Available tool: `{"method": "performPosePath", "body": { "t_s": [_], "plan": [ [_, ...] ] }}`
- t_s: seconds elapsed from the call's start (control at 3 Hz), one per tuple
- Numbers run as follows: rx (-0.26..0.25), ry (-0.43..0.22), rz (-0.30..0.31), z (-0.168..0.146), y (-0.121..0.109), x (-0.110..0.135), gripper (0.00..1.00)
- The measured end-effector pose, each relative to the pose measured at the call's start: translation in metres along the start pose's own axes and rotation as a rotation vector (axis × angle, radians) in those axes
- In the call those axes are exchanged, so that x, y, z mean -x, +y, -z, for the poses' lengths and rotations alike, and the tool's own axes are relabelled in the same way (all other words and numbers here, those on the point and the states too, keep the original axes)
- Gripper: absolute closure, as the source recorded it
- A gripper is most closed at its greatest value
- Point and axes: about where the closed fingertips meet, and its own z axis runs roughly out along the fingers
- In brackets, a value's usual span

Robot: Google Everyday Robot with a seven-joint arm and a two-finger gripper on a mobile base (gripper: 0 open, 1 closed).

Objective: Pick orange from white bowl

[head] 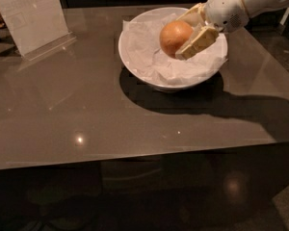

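Reaching over a glossy grey-brown tabletop in a dim room, with a clear acrylic sign stand at its far left, my cream two-finger gripper pinches the small round orange fruit, smooth and faintly shiny, over the crumpled white paper lining the wide white bowl.

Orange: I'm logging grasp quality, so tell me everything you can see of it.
The orange is small, round, smooth and slightly glossy, pale orange-tan. It sits between the pincer's two cream fingers, which press its right side above and below, over the bowl. Whether it touches the paper lining is unclear.
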Motion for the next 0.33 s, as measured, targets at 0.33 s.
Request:
{"method": "performPosePath", "body": {
  "t_s": [0.33],
  "plan": [
    [-0.017,0.012,0.01,0.0107,0.0082,0.0087,1.0]
  ]
}}
